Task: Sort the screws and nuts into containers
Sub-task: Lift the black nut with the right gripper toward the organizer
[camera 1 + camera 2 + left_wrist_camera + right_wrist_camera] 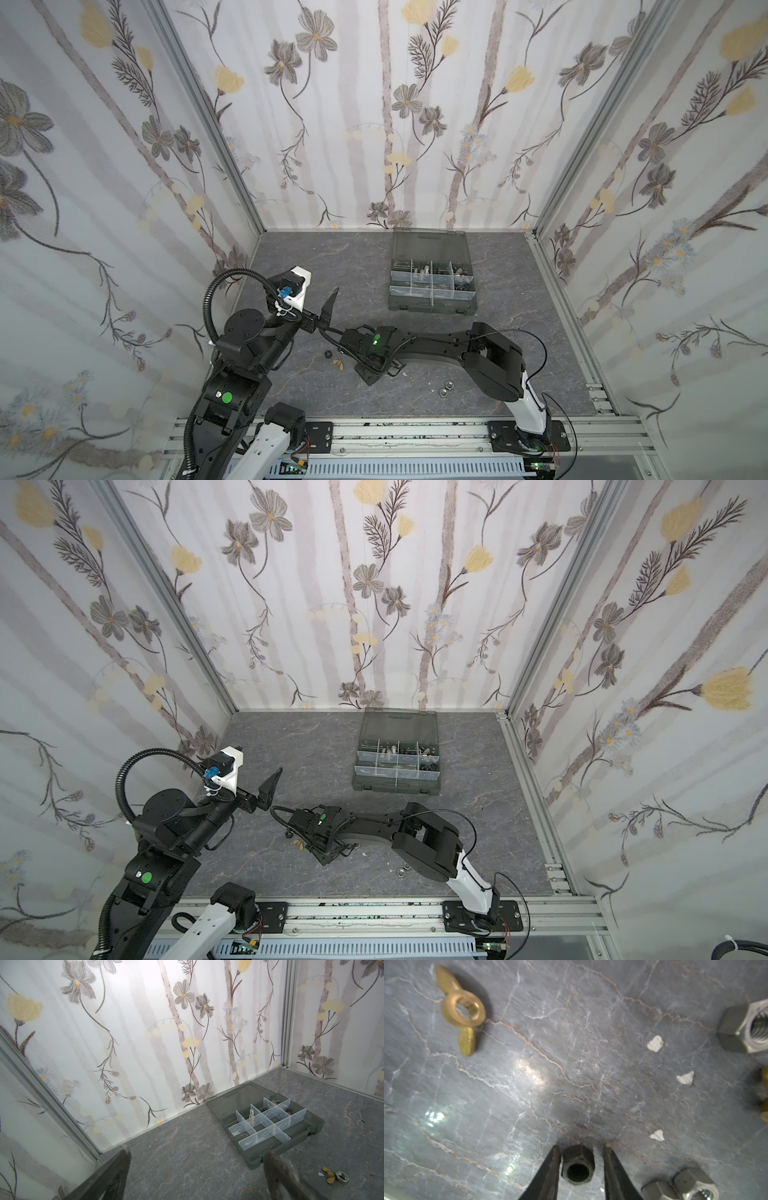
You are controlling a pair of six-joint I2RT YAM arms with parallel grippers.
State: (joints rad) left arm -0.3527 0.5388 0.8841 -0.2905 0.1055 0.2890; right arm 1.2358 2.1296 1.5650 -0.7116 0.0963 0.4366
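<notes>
My right gripper (581,1148) points down at the table with a black hex nut (578,1167) between its fingers. One finger touches the nut; a narrow gap shows at the other, so the gripper is open. In both top views its fingertips hide under its own body (368,374) (324,856). My left gripper (197,1159) (328,307) hangs wide open and empty above the table's left side. The containers are compartments of a dark grey case (432,309) (291,1148) at the back, lid open. Silver screws (251,1114) lie in one compartment.
Loose nuts lie around the right gripper: a brass wing nut (460,1009), a silver hex nut (751,1028) and two silver nuts (695,1186). In a top view a black nut (327,354), a wing nut (338,365) and silver nuts (445,386) show. Wallpapered walls enclose the table.
</notes>
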